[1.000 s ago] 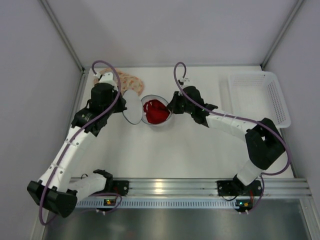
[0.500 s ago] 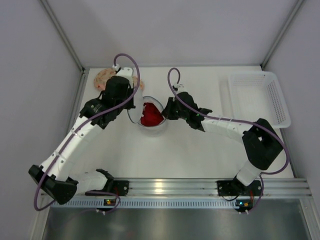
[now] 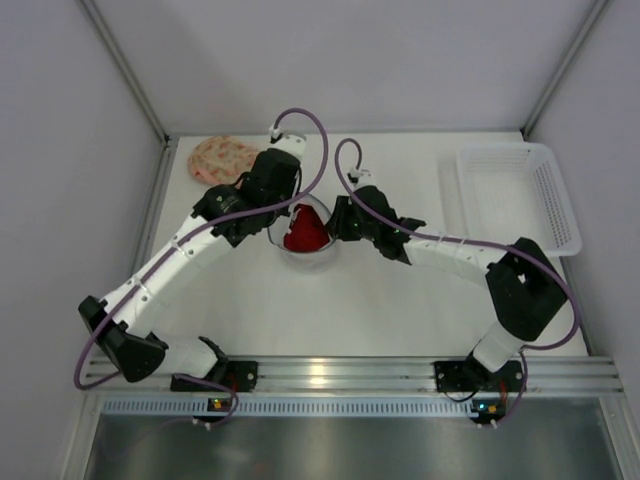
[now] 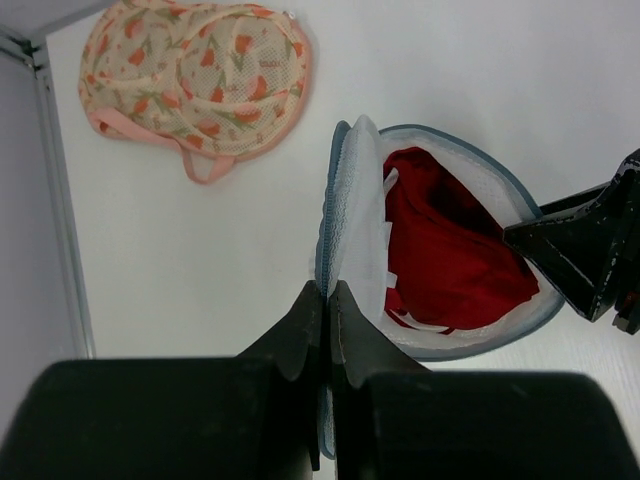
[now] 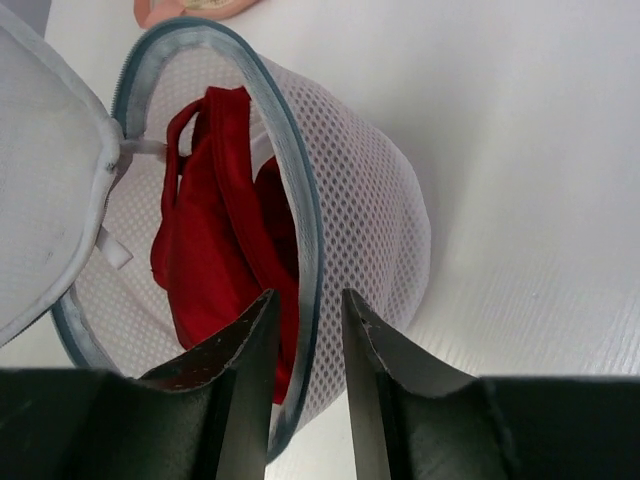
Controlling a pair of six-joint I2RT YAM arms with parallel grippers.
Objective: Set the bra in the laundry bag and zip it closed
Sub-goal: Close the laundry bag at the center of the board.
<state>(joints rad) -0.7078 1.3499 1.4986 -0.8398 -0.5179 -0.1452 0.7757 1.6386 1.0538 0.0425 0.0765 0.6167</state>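
Already the red bra (image 4: pixel 450 250) lies inside the laundry bag (image 5: pixel 370 200); my left gripper (image 4: pixel 328 300) is clamped on its lid flap (image 4: pixel 355 220) to fold it over, while my right gripper (image 5: pixel 308 300) straddles the rim (image 5: pixel 300 190), jaws parted, likely steadying it

no legible text, labels, or numbers

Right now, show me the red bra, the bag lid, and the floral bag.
red bra (image 4: pixel 450 250), left wrist view, middle of the fabric.
bag lid (image 4: pixel 355 215), left wrist view, white mesh face.
floral bag (image 4: pixel 200 80), left wrist view, centre of patterned mesh.
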